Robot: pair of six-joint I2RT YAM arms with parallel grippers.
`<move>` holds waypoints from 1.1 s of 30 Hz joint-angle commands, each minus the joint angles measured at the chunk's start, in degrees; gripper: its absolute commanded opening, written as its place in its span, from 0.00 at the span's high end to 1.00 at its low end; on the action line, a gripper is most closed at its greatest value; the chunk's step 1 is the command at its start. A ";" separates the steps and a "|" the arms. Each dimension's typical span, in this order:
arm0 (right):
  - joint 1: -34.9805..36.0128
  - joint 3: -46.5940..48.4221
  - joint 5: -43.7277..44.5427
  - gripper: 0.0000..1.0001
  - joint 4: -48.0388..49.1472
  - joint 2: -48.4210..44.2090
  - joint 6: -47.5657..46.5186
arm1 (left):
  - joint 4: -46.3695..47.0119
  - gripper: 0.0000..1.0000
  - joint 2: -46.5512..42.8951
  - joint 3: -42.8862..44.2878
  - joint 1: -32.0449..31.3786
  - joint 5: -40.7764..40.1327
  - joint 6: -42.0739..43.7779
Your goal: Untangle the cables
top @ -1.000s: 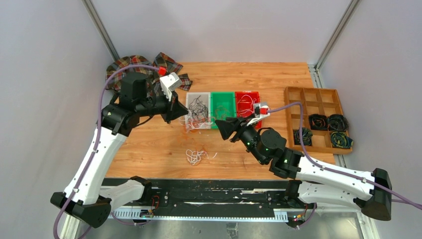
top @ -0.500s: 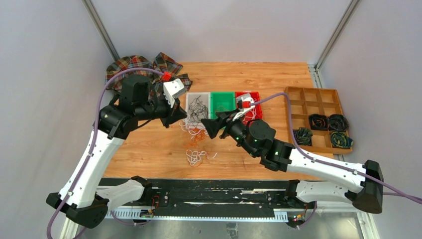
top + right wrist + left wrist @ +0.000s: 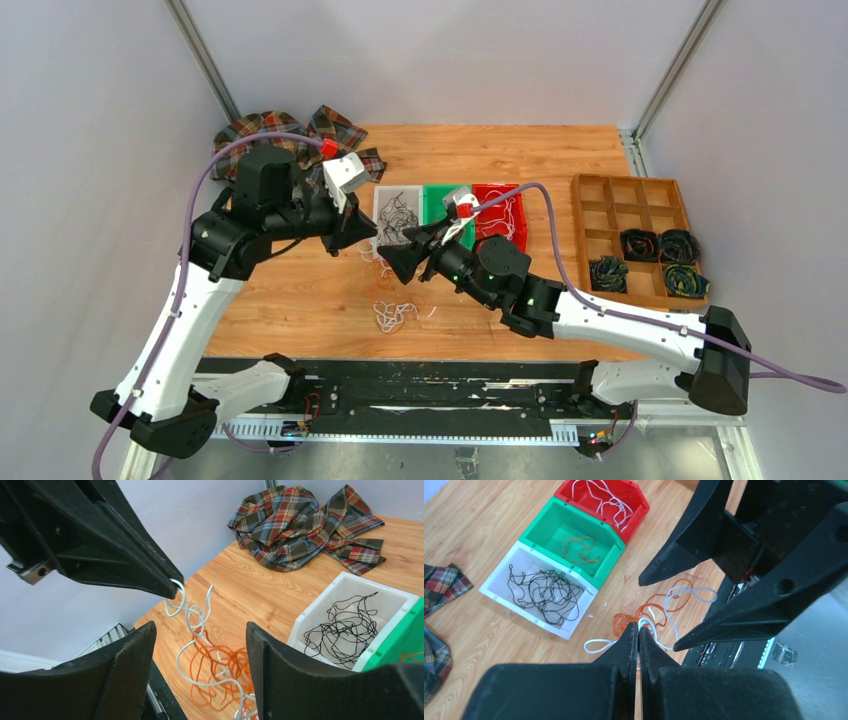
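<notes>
My left gripper [image 3: 638,627] is shut on a white cable [image 3: 192,614], which hangs in loops from its tip above the table. An orange-brown tangle [image 3: 222,672] is caught in the white cable lower down and rests on the wood. My right gripper [image 3: 200,627] stands open right next to the left one, its fingers either side of the hanging cable without touching it. In the top view the left gripper [image 3: 372,236] and right gripper [image 3: 388,264] meet in front of the white bin [image 3: 380,196]. A loose white bundle [image 3: 394,315] lies nearer the arms.
Three bins sit side by side: the white bin [image 3: 536,617] holds black cables [image 3: 544,587], the green bin [image 3: 608,567] an orange one, the red bin [image 3: 636,510] white ones. A plaid cloth [image 3: 285,130] lies back left. A wooden divided tray [image 3: 600,190] with dark coiled cords stands right.
The right arm has swung left from the red bin to the left gripper, and its jaws have opened wider. The left gripper stays shut on the white cable.
</notes>
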 commanded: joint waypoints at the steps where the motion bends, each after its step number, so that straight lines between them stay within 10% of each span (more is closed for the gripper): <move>1: 0.67 1.72 2.26 0.37 2.81 0.69 -1.08 | -0.95 0.99 -0.04 3.14 -0.37 3.76 -1.94; 33: 0.67 -0.24 9.64 0.59 8.32 9.01 0.40 | -3.28 0.99 2.78 13.20 -0.94 18.93 -11.34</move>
